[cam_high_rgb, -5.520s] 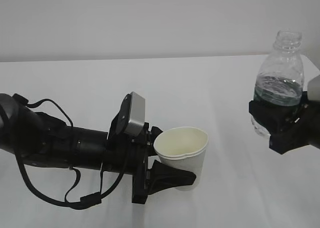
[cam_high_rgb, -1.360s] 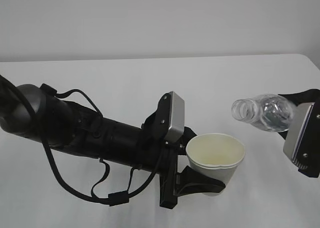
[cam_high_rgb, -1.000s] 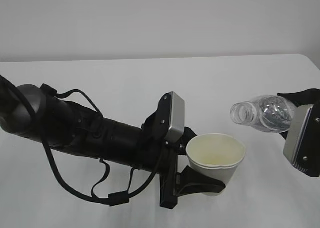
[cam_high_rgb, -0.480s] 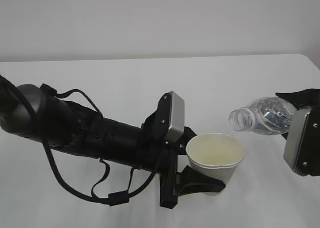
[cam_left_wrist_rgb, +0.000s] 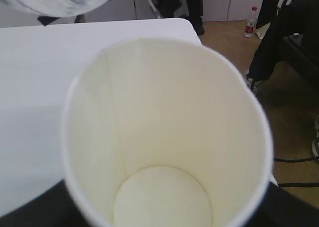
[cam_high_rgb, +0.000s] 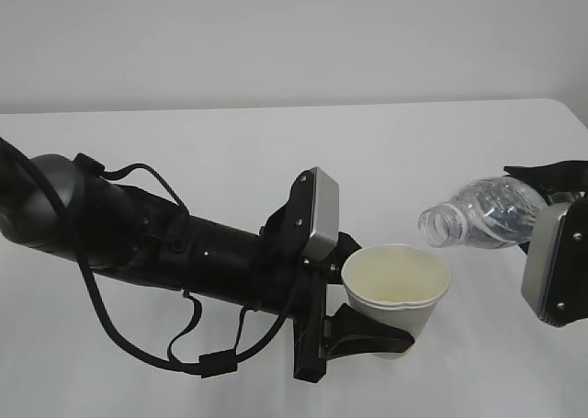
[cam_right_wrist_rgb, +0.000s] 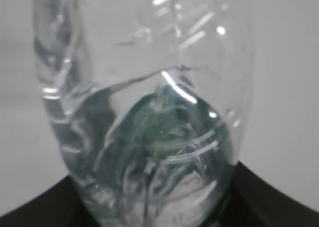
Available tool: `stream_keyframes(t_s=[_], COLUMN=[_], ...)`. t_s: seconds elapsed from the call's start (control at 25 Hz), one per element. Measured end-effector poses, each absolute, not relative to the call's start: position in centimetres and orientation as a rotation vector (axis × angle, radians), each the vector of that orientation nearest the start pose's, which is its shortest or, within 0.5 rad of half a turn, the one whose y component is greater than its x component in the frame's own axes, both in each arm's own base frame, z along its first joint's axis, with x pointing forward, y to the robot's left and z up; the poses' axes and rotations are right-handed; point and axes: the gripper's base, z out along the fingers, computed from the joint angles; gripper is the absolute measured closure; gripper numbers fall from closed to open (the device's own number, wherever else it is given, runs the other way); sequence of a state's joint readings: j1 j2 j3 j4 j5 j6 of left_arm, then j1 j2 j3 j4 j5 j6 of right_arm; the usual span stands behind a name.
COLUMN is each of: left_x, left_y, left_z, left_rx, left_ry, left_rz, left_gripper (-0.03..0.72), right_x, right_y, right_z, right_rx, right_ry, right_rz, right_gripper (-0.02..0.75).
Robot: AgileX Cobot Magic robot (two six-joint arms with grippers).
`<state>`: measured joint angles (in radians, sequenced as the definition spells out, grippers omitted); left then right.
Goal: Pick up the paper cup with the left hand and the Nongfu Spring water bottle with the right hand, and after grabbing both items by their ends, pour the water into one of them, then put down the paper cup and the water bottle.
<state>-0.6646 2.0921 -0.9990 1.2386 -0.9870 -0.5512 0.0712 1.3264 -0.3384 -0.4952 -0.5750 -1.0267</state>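
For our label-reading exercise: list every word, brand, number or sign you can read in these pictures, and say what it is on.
None can be read.
Water bottle held by the right gripper: no lettering legible in any view.
Paper cup: plain, unprinted.
Small red-labelled bottle on the floor: label too small to read.

tilted bottle (cam_high_rgb: pixel 482 214) above upright cup (cam_high_rgb: pixel 396 291)

White table against a pale wall

A brown floor (cam_left_wrist_rgb: pixel 234 42) is showing past the white table (cam_high_rgb: pixel 230 152), with white cabinets (cam_left_wrist_rgb: pixel 234 2) standing behind
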Motion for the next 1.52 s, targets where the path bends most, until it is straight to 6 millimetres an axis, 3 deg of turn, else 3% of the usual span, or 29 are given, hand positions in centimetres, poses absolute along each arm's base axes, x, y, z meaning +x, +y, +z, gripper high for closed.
stream_keyframes(t_s=[1.52], left_x=[25.07], left_y=[-28.76], left_z=[11.95], left_rx=[1.518], left_ry=[1.387], left_rz=[-1.077], left_gripper=[0.241], right_x=[22.39], right_y=[4.13], right_z=[19.98], right_rx=[-1.518], right_ry=[1.151], right_rz=[-0.775], right_gripper=[0.316])
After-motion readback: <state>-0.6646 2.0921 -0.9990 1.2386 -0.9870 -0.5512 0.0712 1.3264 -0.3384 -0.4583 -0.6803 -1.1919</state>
